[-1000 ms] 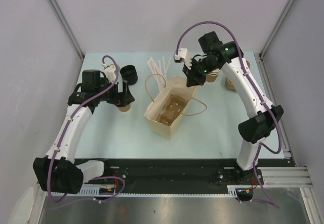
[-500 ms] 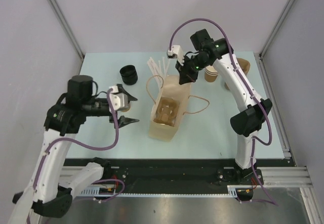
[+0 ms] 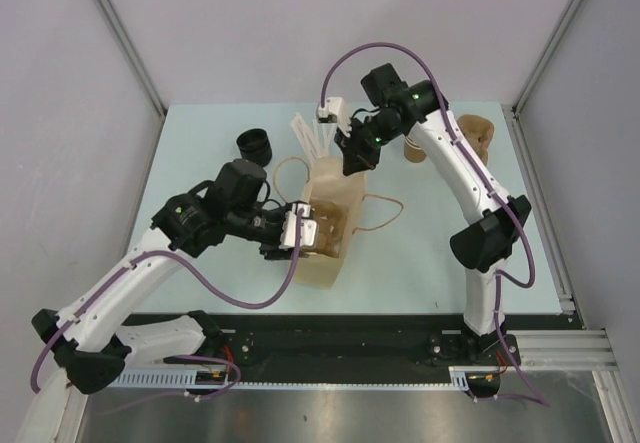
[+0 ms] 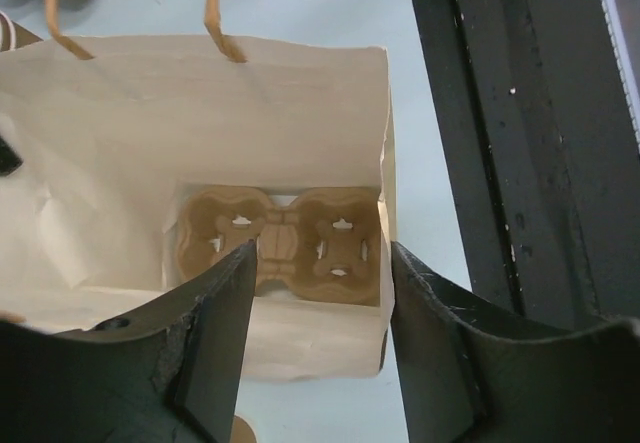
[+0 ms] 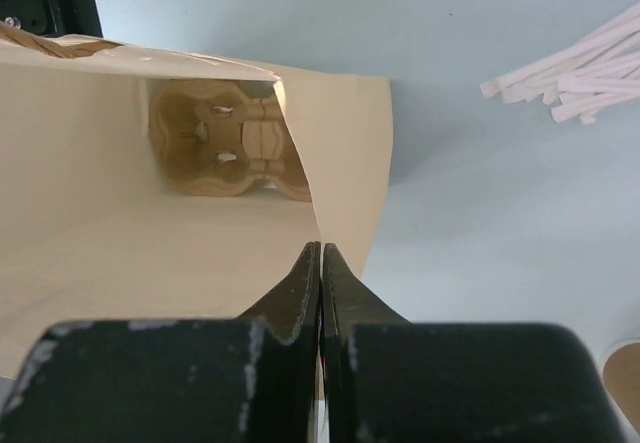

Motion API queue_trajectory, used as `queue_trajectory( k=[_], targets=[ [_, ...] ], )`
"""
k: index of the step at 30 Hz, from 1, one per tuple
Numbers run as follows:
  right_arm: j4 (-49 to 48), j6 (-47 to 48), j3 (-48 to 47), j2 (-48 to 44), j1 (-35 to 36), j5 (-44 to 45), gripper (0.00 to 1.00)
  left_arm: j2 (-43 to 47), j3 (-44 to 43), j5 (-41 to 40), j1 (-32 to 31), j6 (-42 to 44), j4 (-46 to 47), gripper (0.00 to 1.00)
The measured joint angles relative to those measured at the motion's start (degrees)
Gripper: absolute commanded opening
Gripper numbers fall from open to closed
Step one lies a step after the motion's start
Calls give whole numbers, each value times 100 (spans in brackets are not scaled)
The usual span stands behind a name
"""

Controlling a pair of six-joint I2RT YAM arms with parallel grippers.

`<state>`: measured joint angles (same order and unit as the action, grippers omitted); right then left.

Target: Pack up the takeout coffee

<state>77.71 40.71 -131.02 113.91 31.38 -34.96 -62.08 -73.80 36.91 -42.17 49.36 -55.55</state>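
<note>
Paper bag [image 3: 330, 218] stands mid-table [image 3: 200, 123], mouth open upward, with a pulp cup carrier [image 4: 285, 243] lying flat on its bottom. Right tool [image 5: 320, 251] is at the bag's far rim. Its fingers are pressed together with the paper edge pinched between the tips, so it's clamped on the bag. Left tool [image 4: 322, 263] hangs over the bag's mouth from the near-left side, fingers apart with the bag's rim between them, pointing down at the carrier. Takeout coffee [image 4: 240, 429]: poor view. All I get is a tan sliver at the bottom edge of the left wrist view, just outside the bag's near wall. It's probably the cup but I can't confirm, and from the top camera that spot is hidden under the left arm. One rope handle [image 3: 385, 211] loops out from the bag's right side onto the table. White straws [image 3: 310, 131] lie just beyond the bag's far-left corner. The stack of black lids [image 3: 254, 146] sits further left of the bag, clear of it. Tan lidless cups [image 3: 413, 147] stand beyond the bag to its right, partly behind the right arm.
</note>
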Motion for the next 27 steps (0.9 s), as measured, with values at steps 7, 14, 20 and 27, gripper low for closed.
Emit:
queue_trajectory(
  k=[7, 14, 20, 27],
  targets=[
    [-2, -107, 0, 0, 157, 68, 0, -44, 282, -367, -343, 61, -9, 24],
    [0, -361, 0, -11, 284, 380, 0, 26, 356, -271, -566, -61, 44, 1],
    [28, -531, -90, -98, 337, 885, 0, 402, 831, -337, -964, -345, 695, 1],
    [48, -516, -293, -240, 343, 1220, 0, 393, 1207, -487, -1023, -450, 1296, 28]
  ],
)
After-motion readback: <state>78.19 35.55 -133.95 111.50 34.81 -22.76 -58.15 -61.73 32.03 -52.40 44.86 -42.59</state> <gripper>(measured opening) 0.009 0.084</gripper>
